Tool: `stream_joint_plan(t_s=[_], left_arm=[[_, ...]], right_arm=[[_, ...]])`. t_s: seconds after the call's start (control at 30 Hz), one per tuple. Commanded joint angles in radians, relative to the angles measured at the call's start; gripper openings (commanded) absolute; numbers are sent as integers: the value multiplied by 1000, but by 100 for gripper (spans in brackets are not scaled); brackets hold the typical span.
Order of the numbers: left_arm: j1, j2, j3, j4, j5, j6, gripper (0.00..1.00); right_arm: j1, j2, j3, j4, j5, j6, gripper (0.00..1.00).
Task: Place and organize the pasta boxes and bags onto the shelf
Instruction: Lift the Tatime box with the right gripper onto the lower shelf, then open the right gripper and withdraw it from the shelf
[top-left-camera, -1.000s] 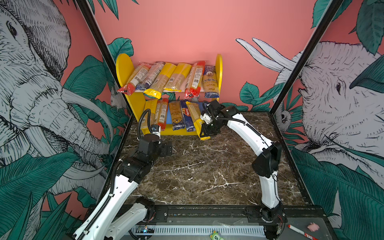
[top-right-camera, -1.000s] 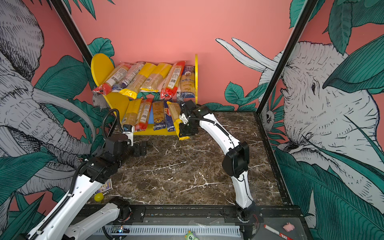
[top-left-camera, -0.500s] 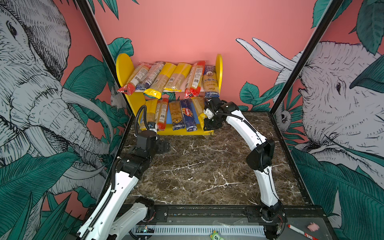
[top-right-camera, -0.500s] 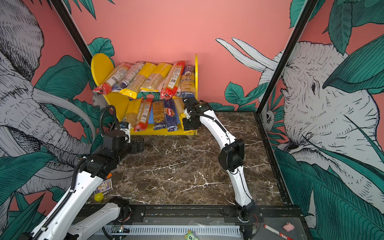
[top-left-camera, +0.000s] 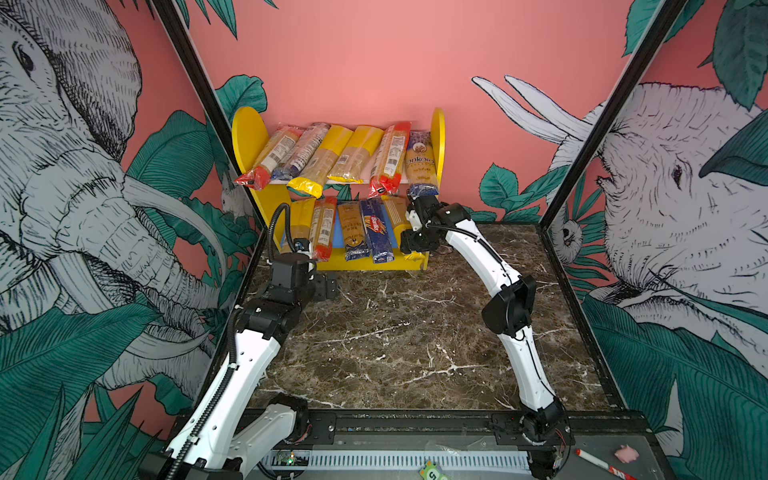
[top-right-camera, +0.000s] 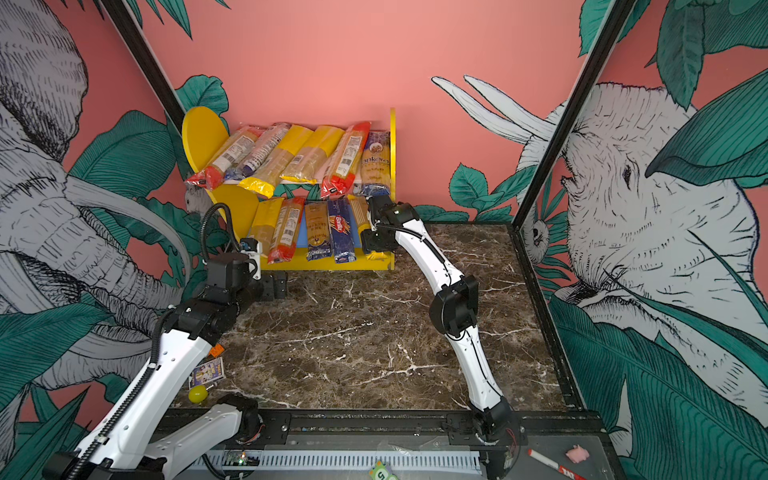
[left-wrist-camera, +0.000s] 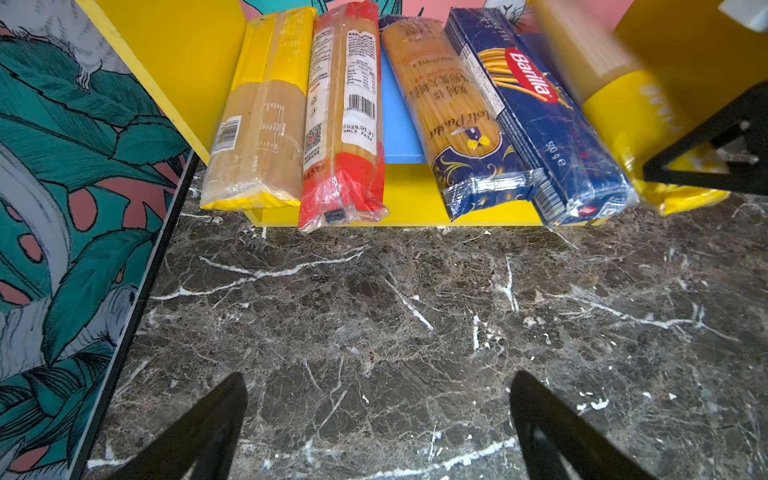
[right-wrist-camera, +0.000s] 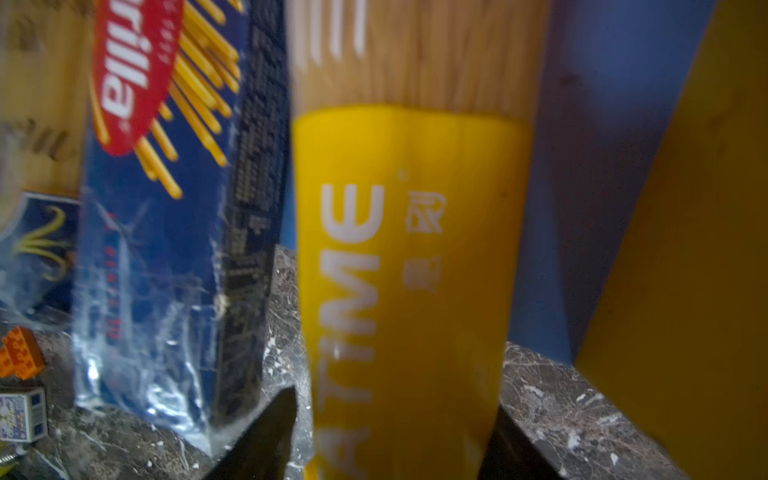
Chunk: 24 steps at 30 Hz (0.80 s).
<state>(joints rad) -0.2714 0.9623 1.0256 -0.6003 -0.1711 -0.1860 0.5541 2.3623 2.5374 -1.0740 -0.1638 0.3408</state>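
Observation:
The shelf (top-left-camera: 249, 137) (top-right-camera: 203, 137) stands at the back wall with several pasta packs (top-left-camera: 345, 158) leaning across its upper board. Its blue lower board (left-wrist-camera: 397, 116) carries a yellow-ended pack (left-wrist-camera: 257, 124), a red-ended pack (left-wrist-camera: 343, 124), a dark-blue-ended bag (left-wrist-camera: 457, 124), the Barilla box (top-left-camera: 376, 232) (right-wrist-camera: 166, 208) and, rightmost, a yellow-ended pack (top-left-camera: 397, 214) (right-wrist-camera: 407, 249). My right gripper (top-left-camera: 411, 243) (right-wrist-camera: 395, 401) is open and straddles that last pack's near end, with a gap at one finger. My left gripper (top-left-camera: 326, 286) (left-wrist-camera: 376, 374) is open and empty over the marble, in front of the shelf's left end.
The shelf's yellow right side panel (right-wrist-camera: 685, 249) stands close beside the last pack. An orange brick (top-right-camera: 216, 351), a small card box (top-right-camera: 208, 372) and a yellow ball (top-right-camera: 197, 394) lie at the table's front left. A marker (top-left-camera: 598, 461) lies on the front rail.
My right arm carried the yellow-ended pack back onto the lower board, then its jaws opened. My left arm edged toward the shelf.

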Motion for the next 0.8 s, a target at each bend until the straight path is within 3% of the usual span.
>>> stream_joint_plan(t_s=[0.0,0.17,0.2,0.23,0.27,0.77], left_arm=[[26,-6,35,5,42,15,99],[68,-2,42,4,90,23,99],[73,-6,42,6,95,25,99],[78,-10,41,9,99,25,99],[81,-12,39,9,101,26,99],[88,-124,-46,26,112,-36,100]], right_arm=[[-6,-65,-23,122,20,6,70],[-6,-119,-128,178,2,35,74],[-6,-141,-165,199,-13,37,88],[-5,-162,-207,221,-22,39,90],[-6,-189,-247,245,-36,44,99],[7,-551,-822,419,-20,115,99]])
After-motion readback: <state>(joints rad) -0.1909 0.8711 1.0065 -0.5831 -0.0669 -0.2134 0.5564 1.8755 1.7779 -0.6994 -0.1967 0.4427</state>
